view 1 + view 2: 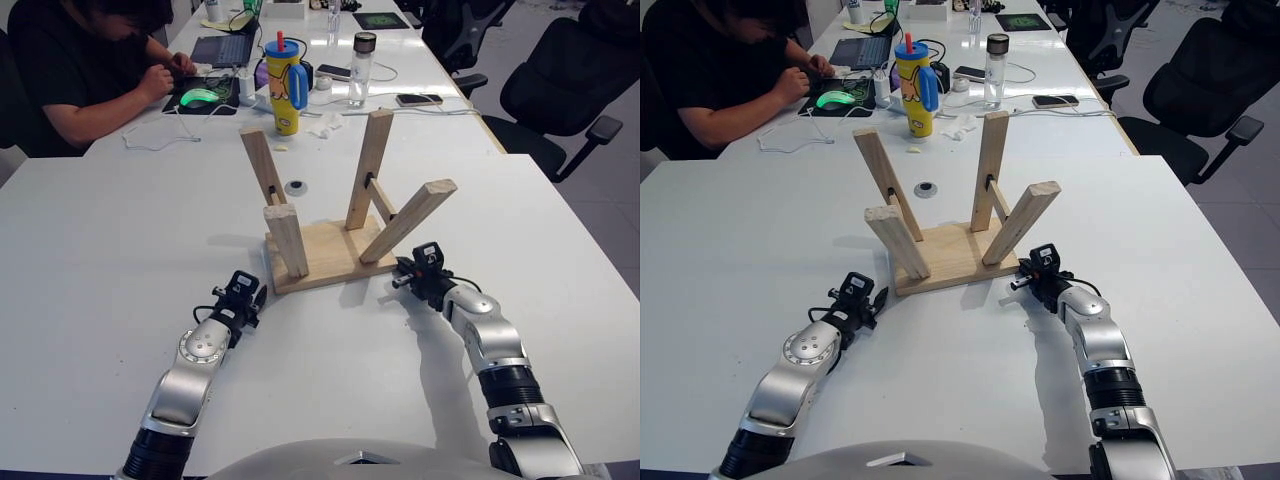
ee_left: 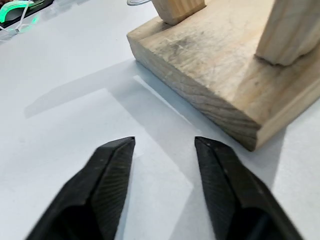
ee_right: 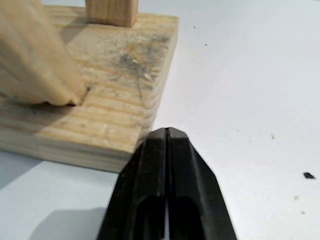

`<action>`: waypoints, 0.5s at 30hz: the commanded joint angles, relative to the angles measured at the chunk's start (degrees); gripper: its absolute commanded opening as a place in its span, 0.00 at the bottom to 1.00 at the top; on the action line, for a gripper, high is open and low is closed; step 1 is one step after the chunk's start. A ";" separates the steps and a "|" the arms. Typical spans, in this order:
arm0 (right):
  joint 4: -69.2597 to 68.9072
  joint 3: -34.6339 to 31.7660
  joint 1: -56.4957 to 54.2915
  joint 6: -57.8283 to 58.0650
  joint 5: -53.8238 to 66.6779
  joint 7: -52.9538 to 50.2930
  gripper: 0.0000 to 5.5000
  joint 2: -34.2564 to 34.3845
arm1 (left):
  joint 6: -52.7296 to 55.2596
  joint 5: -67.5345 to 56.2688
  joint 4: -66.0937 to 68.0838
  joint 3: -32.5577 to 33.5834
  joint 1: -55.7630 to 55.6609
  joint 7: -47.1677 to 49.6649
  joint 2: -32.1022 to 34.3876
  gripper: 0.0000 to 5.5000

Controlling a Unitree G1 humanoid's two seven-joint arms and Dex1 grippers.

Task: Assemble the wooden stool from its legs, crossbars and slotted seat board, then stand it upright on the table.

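Here, the left gripper [image 2: 164,142] sits low over the table [image 1: 90,260], its two fingers spread with nothing between them, just short of the near left corner of the board [image 1: 325,255]. The right gripper [image 3: 166,131] has its fingers pressed together on nothing. Its tip is just beside the board's near right corner, and whether it touches the wood cannot be told.

The stool [image 1: 340,200] stands upside down at mid-table. The board lies flat on the white top, turned slightly so that its near edge runs a little askew to the robot. Four legs rise from it with their free ends up, each long axis tilted outward:
- The near left leg [image 1: 287,240] is short in view and leans toward the robot's left.
- The far left leg [image 1: 263,165] leans left and away.
- The far right leg [image 1: 369,168] stands nearly upright.
- The near right leg [image 1: 410,220] slants steeply to the right, its end above the right gripper.

A crossbar [image 1: 381,198] links the two right legs.

Beyond the stool lies a small dark disc [image 1: 296,187]. Farther back stand a yellow cup [image 1: 285,85] and a clear bottle [image 1: 360,68].
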 commanded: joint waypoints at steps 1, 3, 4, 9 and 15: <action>2.06 1.60 1.62 2.90 -1.03 0.51 0.00 -0.18 | 2.62 -0.47 3.76 -3.62 0.74 -2.37 -0.85 0.43; 2.16 1.89 1.46 3.19 -0.96 0.80 0.00 -0.13 | 2.96 -0.95 3.92 -4.44 0.32 -2.73 -1.63 0.43; 2.02 2.09 1.45 3.38 -0.93 1.01 0.00 -0.18 | 3.17 -1.06 3.87 -4.82 0.09 -3.03 -1.74 0.43; -1.51 3.64 2.15 6.11 1.99 5.13 0.00 -0.03 | 4.99 -5.21 2.06 -4.52 -0.65 -5.87 -3.64 0.43; -17.45 4.95 1.69 18.85 17.12 16.67 0.00 -0.64 | 10.10 -22.14 -8.21 -2.07 -4.96 -15.86 -5.88 0.43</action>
